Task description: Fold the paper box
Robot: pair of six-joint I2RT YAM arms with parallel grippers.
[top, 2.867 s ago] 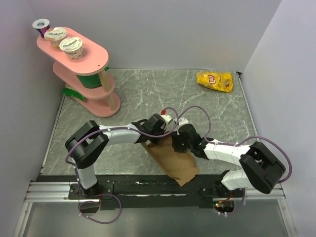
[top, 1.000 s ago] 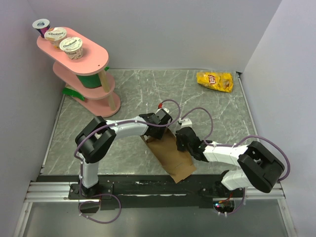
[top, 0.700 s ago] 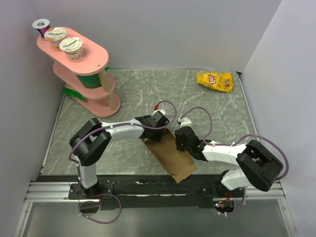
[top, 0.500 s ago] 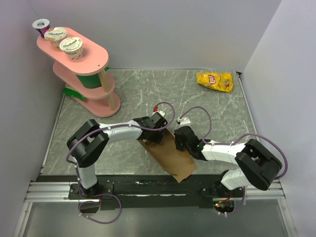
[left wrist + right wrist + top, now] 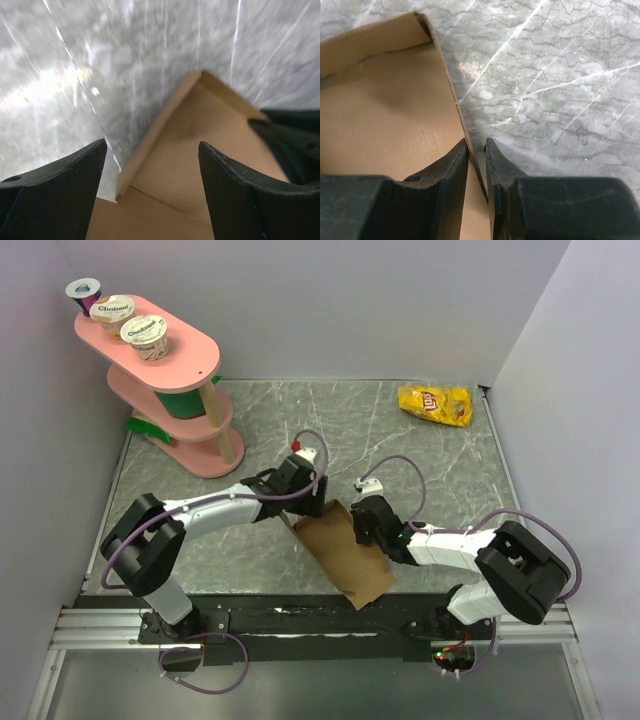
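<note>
The paper box [image 5: 345, 555], plain brown cardboard, lies near the table's front middle with its side walls partly raised. My right gripper [image 5: 363, 531] is still partly open around the box's right wall; in the right wrist view the thin cardboard edge [image 5: 451, 95] runs between the fingers of that gripper [image 5: 476, 142]. My left gripper [image 5: 306, 508] stands open just off the box's far left corner. In the left wrist view, that gripper [image 5: 152, 144] has its fingers spread over the box's floor [image 5: 200, 130] and raised left wall [image 5: 155, 130], touching neither. The right gripper's dark body [image 5: 290, 135] shows at the right edge.
A pink tiered shelf [image 5: 165, 380] with yogurt cups stands at the back left. A yellow chip bag [image 5: 435, 403] lies at the back right. Grey marble tabletop [image 5: 400, 440] is enclosed by walls on three sides.
My left gripper has opened wider and drawn back to the left, off the box's far corner. The right gripper has been closing in around the box wall, and the box has barely moved.
</note>
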